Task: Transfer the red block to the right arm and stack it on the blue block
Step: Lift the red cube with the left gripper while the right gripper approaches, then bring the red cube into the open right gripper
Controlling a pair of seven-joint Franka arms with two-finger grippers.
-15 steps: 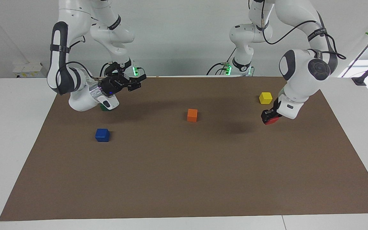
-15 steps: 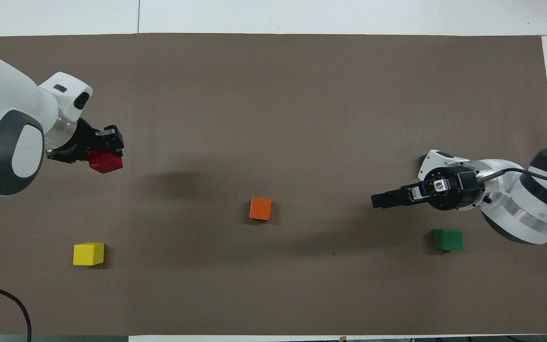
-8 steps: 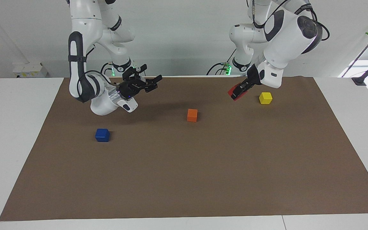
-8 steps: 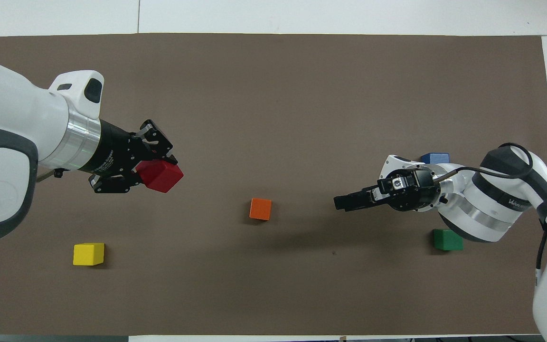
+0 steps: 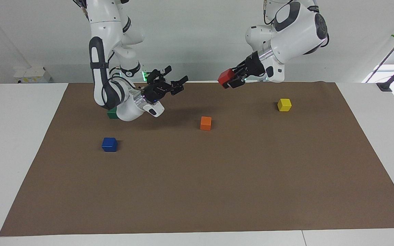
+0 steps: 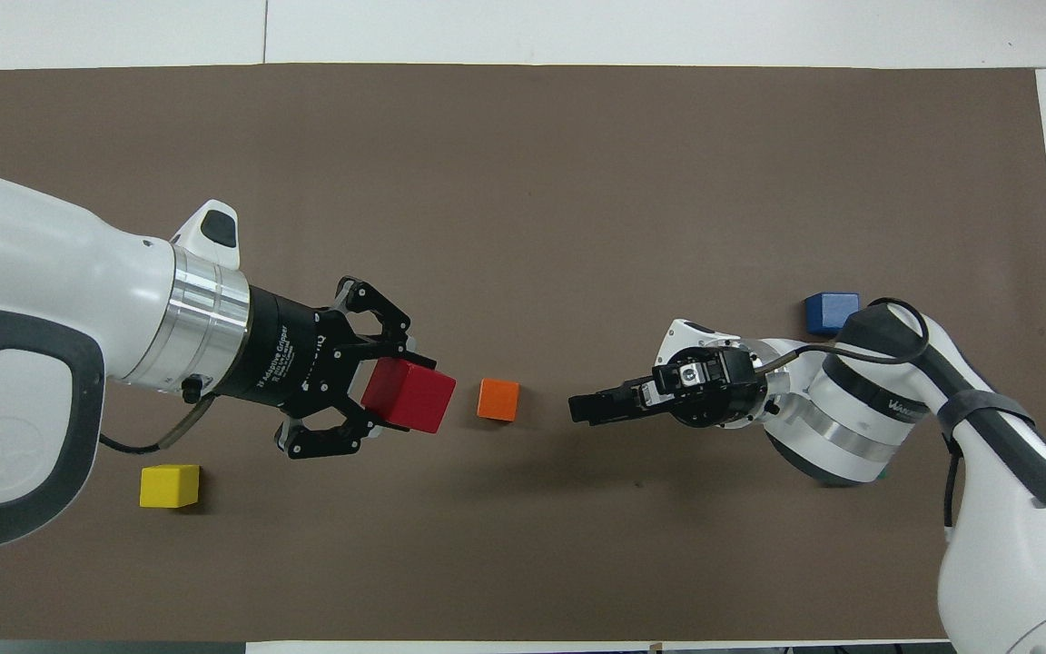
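1. The left hand (image 5: 230, 81) is clenched on the red block (image 5: 225, 78), holding it in the air above the bench (image 5: 217, 177), over its middle
2. The right hand (image 5: 176, 83) hangs spread and empty, level with the red block and well apart from it, fingers pointing toward it
3. The block looks light, stiff and flat-faced; the right hand should likely pinch the two bare faces the left fingers leave free
4. Farther out, below the right hand, the blue block (image 5: 109, 144) sits waiting on the bench, its top bare
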